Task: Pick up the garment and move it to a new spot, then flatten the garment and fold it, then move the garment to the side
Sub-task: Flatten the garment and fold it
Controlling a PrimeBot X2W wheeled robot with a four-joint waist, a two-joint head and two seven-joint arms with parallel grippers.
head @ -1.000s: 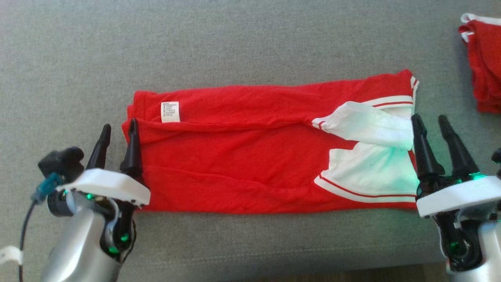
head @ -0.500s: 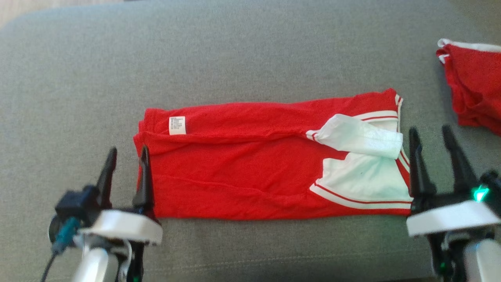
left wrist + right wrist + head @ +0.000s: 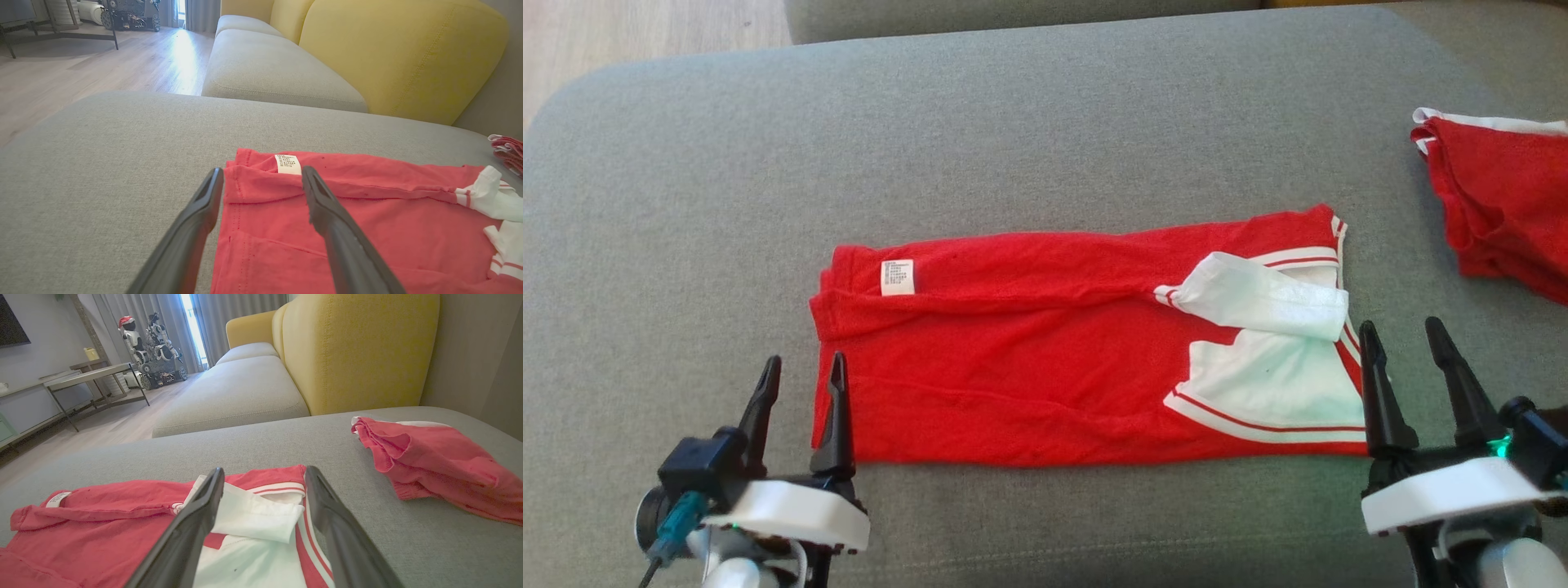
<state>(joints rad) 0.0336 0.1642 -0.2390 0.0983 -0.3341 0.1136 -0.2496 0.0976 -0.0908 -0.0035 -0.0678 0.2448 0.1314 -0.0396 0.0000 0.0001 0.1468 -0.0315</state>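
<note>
Head view: white label (image 3: 898,277) on garment (image 3: 1045,384), unreadable.

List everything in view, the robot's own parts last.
garment: one, red with white panels, flat on the middle of the cushion
care label: one, white, at the garment's far left corner
second garment: one, red with white trim, bunched at the far right
cushion: one, grey, under both garments
backrest: one, yellow, behind the cushion
floor: one, pale wood, beyond the cushion
other robots: two, white and dark, by the curtains
left claw: one, dark, open, at the garment's left end
right claw: one, dark, open, at the garment's right end
</note>
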